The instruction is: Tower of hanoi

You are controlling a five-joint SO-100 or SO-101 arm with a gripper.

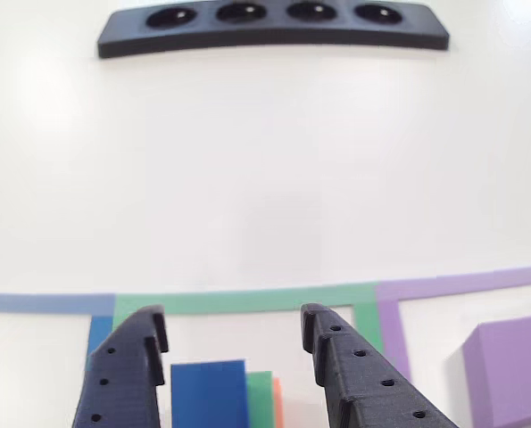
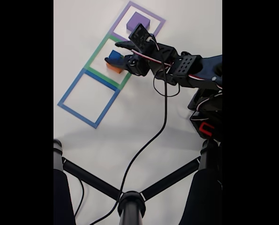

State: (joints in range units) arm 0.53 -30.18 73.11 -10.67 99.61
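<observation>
The tool (image 1: 234, 330) hangs with fingers spread above the dark blue cube (image 1: 209, 392), gripping nothing. The purple cube (image 1: 512, 367) sits apart on the tabletop (image 1: 265, 160).

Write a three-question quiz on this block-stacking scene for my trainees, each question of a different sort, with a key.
1. True or false: the purple cube sits inside the blue outline.
2. Multiple choice: which cube tops the stack in the green outline? A) orange B) blue C) purple
3. Fill in: the gripper hangs over the stack with its jaws ____.

Key
1. False: it stands alone in the purple outline.
2. B: the blue cube is on top, with the green cube and orange cube showing beneath.
3. Open, one on each side of the blue cube in the other view.
</observation>
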